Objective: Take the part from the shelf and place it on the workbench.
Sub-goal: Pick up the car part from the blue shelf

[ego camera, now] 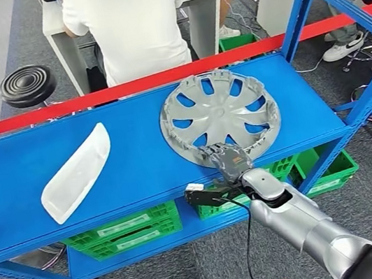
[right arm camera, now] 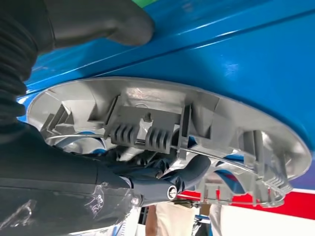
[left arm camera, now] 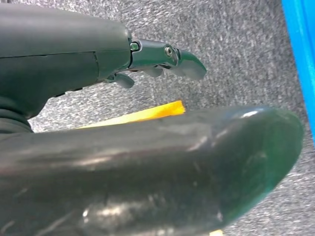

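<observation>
A blue metal shelf (ego camera: 136,144) stands before the robot, with a red crossbar (ego camera: 163,78) along its far edge. Behind that bar a person in a white shirt (ego camera: 125,22) sits at a white desk (ego camera: 204,16), beside a black ribbed stool (ego camera: 27,85). Green plastic crates (ego camera: 123,231) sit on the lower level.

On the shelf top lie two parts, well apart: a silver-grey plastic wheel cover (ego camera: 219,111), round, with curved spokes, teardrop openings and a notched rim, lying inner side up; and a pale, translucent, elongated lens-like part (ego camera: 76,172) with a finely textured surface.

The right hand (ego camera: 225,158) reaches over the shelf's front edge onto the near rim of the wheel cover. In the right wrist view its dark fingers (right arm camera: 185,174) curl inside the rim among ribbed clips, the thumb (right arm camera: 122,22) apart above the rim; whether it has a firm grasp I cannot tell.

The left hand (left arm camera: 111,98) hangs over grey carpet (left arm camera: 230,39), fingers straight, holding nothing.
</observation>
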Robot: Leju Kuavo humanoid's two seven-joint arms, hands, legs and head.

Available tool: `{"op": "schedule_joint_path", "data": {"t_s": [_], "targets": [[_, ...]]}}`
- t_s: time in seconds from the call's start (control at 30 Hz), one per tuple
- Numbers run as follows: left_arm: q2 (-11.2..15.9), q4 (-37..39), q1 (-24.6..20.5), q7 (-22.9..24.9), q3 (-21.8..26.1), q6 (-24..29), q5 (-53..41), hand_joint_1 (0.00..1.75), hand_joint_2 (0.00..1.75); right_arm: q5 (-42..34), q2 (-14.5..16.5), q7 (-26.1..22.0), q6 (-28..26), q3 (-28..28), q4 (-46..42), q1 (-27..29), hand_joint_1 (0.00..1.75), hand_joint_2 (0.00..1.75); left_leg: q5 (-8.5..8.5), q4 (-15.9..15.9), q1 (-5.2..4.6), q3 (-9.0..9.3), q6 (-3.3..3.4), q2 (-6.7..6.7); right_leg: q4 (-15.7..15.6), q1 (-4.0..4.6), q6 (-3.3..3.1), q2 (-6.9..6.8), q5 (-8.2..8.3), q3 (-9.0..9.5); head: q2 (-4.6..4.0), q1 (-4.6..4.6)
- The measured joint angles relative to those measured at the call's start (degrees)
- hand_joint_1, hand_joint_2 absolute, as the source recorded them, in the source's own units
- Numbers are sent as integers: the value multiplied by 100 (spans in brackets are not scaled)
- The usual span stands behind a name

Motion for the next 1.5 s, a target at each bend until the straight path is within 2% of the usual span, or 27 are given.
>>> {"op": "schedule_joint_path", "data": {"t_s": [0.07,0.13,0.2,0.23,0.3,0.37,0.4,0.43,0.5,0.53,0.6,0.67,0.73,0.8,0.87,0.9,0.93,0.97,1.03,1.07,1.2,1.27,1.33,1.37,1.4,1.43,1.5], "targets": [[2,0,-9,-7,0,-3,4,0,0,21,27,25,-19,1,13,1,174,175,-4,-3,-21,-3,-57,-3,-369,7,-46,7,73,186,0,-7],[3,0,-8,-11,0,-4,5,0,0,47,46,37,-30,1,22,-2,170,175,12,-28,-13,-8,-122,-4,-395,18,-120,10,87,188,0,-10],[4,0,-4,-17,0,-4,8,0,0,76,61,50,-28,1,31,-21,167,175,-100,100,-1,-64,-183,1,-428,4,-191,4,121,194,0,-19],[3,0,-3,-20,0,-4,10,0,0,88,66,58,-22,1,41,-37,168,175,-256,331,4,-166,-205,4,-442,-9,-217,0,138,193,0,-28],[-2,0,2,-23,0,-5,13,0,0,111,73,86,8,1,72,-73,175,175,-666,1086,10,-511,-237,7,-445,-12,-243,-3,161,165,0,-46],[-2,0,13,-24,1,-5,25,0,0,137,74,118,50,1,101,-103,175,175,-825,1592,15,-738,-254,8,-443,-13,-240,-3,186,132,0,-47],[1,0,16,-26,1,-4,32,0,0,147,74,128,64,1,111,-120,175,175,-737,1538,18,-698,-257,9,-442,-17,-229,-1,199,122,0,-47],[8,0,17,-30,2,-4,40,0,0,156,74,132,73,1,122,-139,175,175,-566,1269,24,-543,-258,12,-440,-24,-214,0,211,116,0,-46],[11,1,13,-63,2,-6,46,0,0,176,74,141,43,-1,138,-168,175,175,-248,491,46,-107,-265,21,-417,-19,-162,9,223,101,0,-55],[8,2,13,-100,2,-13,50,0,0,187,73,152,-9,-4,140,-167,175,175,-169,210,54,42,-249,15,-408,-8,-129,15,230,89,0,-51],[-3,4,21,-222,2,-50,62,0,0,214,69,182,-192,-10,128,-131,175,175,-153,21,45,119,-184,-5,-415,9,-57,26,252,69,0,-36],[1,4,33,-365,3,-95,91,0,87,236,44,208,-407,-28,70,-54,175,175,-122,24,41,104,-93,-8,-424,-11,6,22,257,56,0,-17],[10,4,40,-486,4,-117,115,0,175,243,-6,219,-634,-69,-53,40,175,175,-97,14,54,103,-19,-2,-114,-20,55,6,54,-92,0,5],[14,4,56,-576,4,-122,131,0,175,232,-62,219,-910,-151,-236,193,175,175,-99,14,50,101,17,-1,672,-18,85,-3,-343,-450,0,29],[15,4,83,-654,5,-97,154,0,175,205,-120,218,-1162,-264,-462,418,175,175,-109,17,45,103,30,-5,1275,-18,92,-3,-537,-733,0,33],[15,4,95,-688,5,-69,166,0,175,192,-152,216,-1258,-326,-591,535,175,175,-117,18,45,109,31,-11,1260,-19,87,-4,-469,-728,0,34],[15,4,102,-712,6,-35,179,0,175,176,-187,209,-1349,-398,-740,650,175,175,-128,20,46,120,24,-20,994,-20,78,-5,-299,-602,0,35],[14,4,107,-728,7,-8,192,0,175,161,-224,199,-1436,-480,-902,759,175,175,-146,23,48,136,8,-28,576,-22,69,-8,-88,-398,0,39],[19,4,113,-737,9,21,220,0,175,135,-283,169,-1597,-660,-1232,942,175,175,-185,35,28,152,-47,-38,-149,-13,39,-4,152,-26,0,47],[24,4,116,-737,10,26,227,0,175,130,-305,155,-1656,-738,-1374,1021,175,175,-196,35,17,155,-74,-39,-309,-6,15,4,172,58,0,43],[36,4,123,-748,11,32,247,0,175,64,-388,64,-1826,-993,-1893,1346,175,175,-280,69,20,135,-183,-22,-348,-5,-124,22,127,72,0,16],[34,4,122,-795,15,27,272,0,175,-135,-402,-130,-2001,-1126,-2189,1527,175,175,-563,520,21,-90,-230,-1,-361,-21,-177,15,119,80,0,-5],[29,4,128,-873,33,2,328,0,175,-701,-406,-655,-2221,-1263,-2526,1761,175,175,-905,1297,20,-488,-246,4,-360,-11,-210,5,101,86,0,-18],[29,4,135,-915,55,-26,369,0,175,-1115,-406,-1032,-2296,-1329,-2727,1898,175,175,-958,1567,19,-636,-246,4,-359,-6,-219,2,90,95,0,-17],[30,4,143,-957,83,-64,416,0,175,-1566,-405,-1432,-2332,-1389,-2951,2038,175,175,-890,1643,17,-696,-239,4,-358,-2,-223,3,78,110,0,-18],[33,4,148,-997,112,-109,462,0,175,-2024,-401,-1826,-2327,-1439,-3188,2168,175,175,-704,1486,16,-645,-227,4,-357,0,-222,6,65,132,0,-18],[43,4,148,-1056,166,-195,527,0,175,-2923,-378,-2561,-2213,-1516,-3685,2394,175,175,-234,770,12,-347,-188,5,-353,6,-203,12,35,179,0,-19]]}}
